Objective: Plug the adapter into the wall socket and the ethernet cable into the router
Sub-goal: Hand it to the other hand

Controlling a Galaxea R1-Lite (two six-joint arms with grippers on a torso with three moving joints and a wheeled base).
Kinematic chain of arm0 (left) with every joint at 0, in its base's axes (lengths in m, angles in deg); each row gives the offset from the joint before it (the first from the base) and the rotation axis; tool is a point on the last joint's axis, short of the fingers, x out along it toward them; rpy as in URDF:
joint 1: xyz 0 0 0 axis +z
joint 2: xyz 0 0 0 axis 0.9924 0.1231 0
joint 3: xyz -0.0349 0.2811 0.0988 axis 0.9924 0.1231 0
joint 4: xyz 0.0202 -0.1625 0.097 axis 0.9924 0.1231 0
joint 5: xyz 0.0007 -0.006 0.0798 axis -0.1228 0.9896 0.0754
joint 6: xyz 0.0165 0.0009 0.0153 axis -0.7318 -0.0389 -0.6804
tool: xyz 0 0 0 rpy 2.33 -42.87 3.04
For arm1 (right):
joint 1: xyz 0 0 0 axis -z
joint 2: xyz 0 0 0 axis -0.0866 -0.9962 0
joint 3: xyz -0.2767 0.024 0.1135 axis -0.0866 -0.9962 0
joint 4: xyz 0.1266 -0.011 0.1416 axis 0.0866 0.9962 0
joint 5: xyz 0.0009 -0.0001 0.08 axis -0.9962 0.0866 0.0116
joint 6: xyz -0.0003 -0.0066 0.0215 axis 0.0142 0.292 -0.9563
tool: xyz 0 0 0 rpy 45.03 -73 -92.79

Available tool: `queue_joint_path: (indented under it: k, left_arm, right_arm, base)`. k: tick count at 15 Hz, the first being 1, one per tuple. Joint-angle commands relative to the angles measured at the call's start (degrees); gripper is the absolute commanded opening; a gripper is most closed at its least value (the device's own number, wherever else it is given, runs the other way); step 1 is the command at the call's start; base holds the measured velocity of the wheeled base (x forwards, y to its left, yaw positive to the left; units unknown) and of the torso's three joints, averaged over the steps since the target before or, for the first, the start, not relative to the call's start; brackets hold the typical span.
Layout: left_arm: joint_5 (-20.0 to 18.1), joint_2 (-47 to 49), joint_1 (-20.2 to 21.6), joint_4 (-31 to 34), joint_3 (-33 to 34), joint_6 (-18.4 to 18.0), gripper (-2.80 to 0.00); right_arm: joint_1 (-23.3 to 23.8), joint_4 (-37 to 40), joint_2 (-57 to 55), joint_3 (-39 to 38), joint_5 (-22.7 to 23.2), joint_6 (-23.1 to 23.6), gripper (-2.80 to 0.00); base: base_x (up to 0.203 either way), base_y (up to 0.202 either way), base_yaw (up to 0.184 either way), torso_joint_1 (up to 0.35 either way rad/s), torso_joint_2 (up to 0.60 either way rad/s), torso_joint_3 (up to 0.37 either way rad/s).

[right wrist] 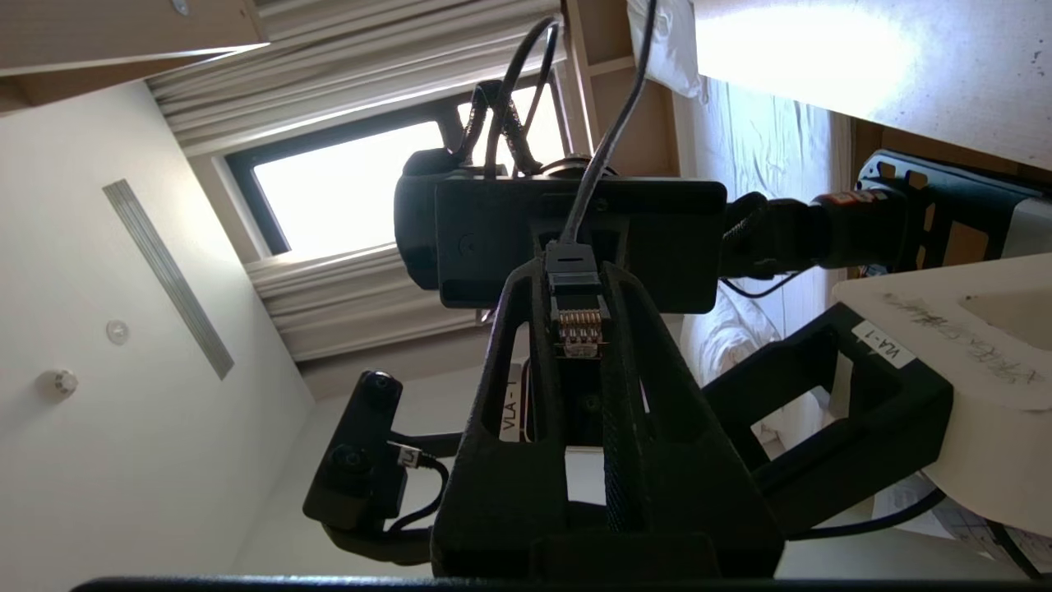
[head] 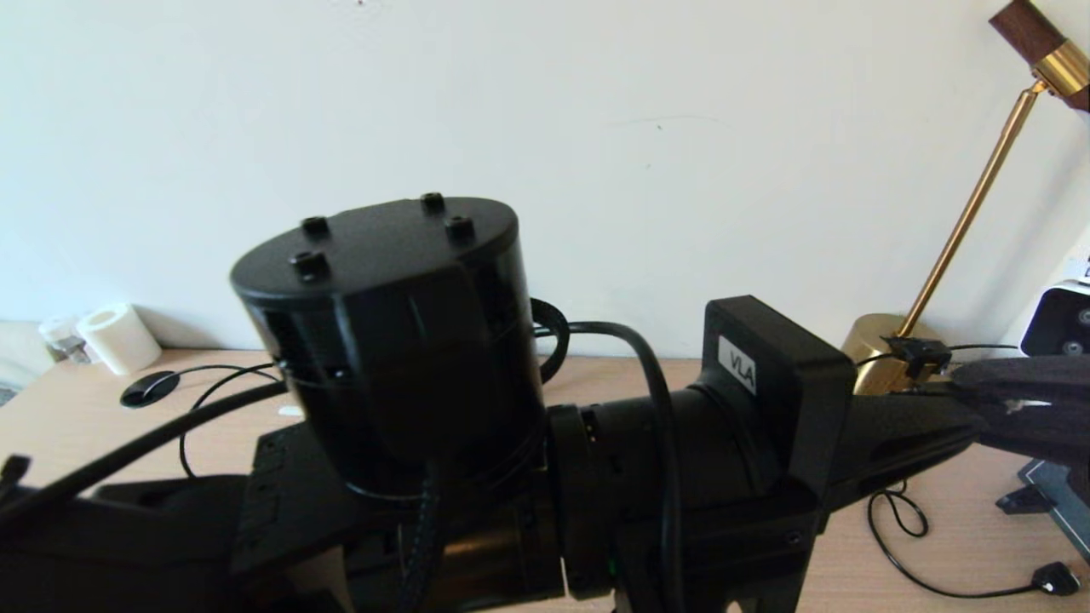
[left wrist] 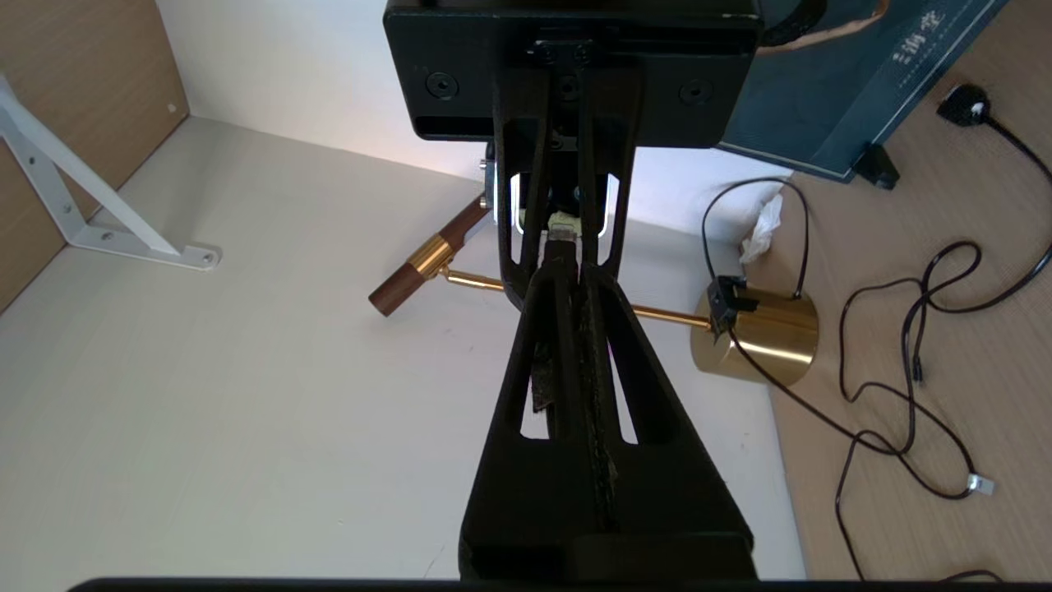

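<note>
left arm [head: 511,443] fills the near desk, brass lamp [head: 886,345] and loose black cords [head: 903,545] crowd the right

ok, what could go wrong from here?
1. The right gripper holds the ethernet cable by its connector, nose to nose with the left gripper in midair. A handover could drop or twist it.
2. The left arm fills the head view, and the plug-in targets are out of sight.
3. Loose thin cables near the brass lamp might snag.

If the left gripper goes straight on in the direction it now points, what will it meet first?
The right gripper, facing it tip to tip and holding the ethernet cable; the gap looks tiny, though depth is unclear.
</note>
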Motion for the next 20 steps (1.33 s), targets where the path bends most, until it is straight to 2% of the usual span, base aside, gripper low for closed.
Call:
queue_joint_path:
  k: [1,6,7,12,16,18,19,20]
  left_arm:
    - [0.0,-0.2,0.0,-0.2,0.1,-0.3,-2.80]
    - [0.0,-0.4,0.0,-0.3,0.1,-0.2,-2.80]
    - [0.0,-0.5,0.0,-0.3,0.2,-0.2,-2.80]
    - [0.0,-1.9,0.1,-0.4,1.9,0.1,-2.80]
    - [0.5,-5.4,2.1,-0.3,7.2,2.5,-2.80]
    - [1.6,-8.3,5.8,-0.2,13.9,5.6,-2.80]
    - [2.7,-9.8,8.8,-0.1,17.3,7.2,-2.80]
    - [4.1,-10.8,12.6,0.1,20.7,9.6,-2.80]
  right_arm:
    - [0.0,-0.1,0.1,0.0,0.4,-0.5,-2.80]
    - [0.0,-0.1,-0.1,0.0,0.4,-0.5,-2.80]
    - [0.0,-0.1,0.1,0.1,0.4,-0.5,0.00]
    - [0.1,-0.3,1.2,-0.4,0.2,-0.3,0.00]
    - [0.2,-0.2,1.8,-0.9,-0.2,-0.5,0.00]
    - [0.1,-0.3,0.2,-1.5,-0.5,-0.1,0.00]
    - [0.2,-0.2,-1.8,-1.9,-1.2,2.0,0.00]
    - [0.2,-0.2,-4.5,-2.3,-2.6,7.1,0.00]
  base:
    - [0.000,0.000,0.000,0.000,0.00,0.000]
    - [0.000,0.000,0.000,0.000,0.00,0.000]
    - [0.000,0.000,0.000,0.000,0.00,0.000]
    - [0.000,0.000,0.000,0.000,0.00,0.000]
    - [0.000,0.000,0.000,0.000,0.00,0.000]
    - [0.000,0.000,0.000,0.000,0.00,0.000]
    - [0.000,0.000,0.000,0.000,0.00,0.000]
    - [0.000,0.000,0.000,0.000,0.00,0.000]
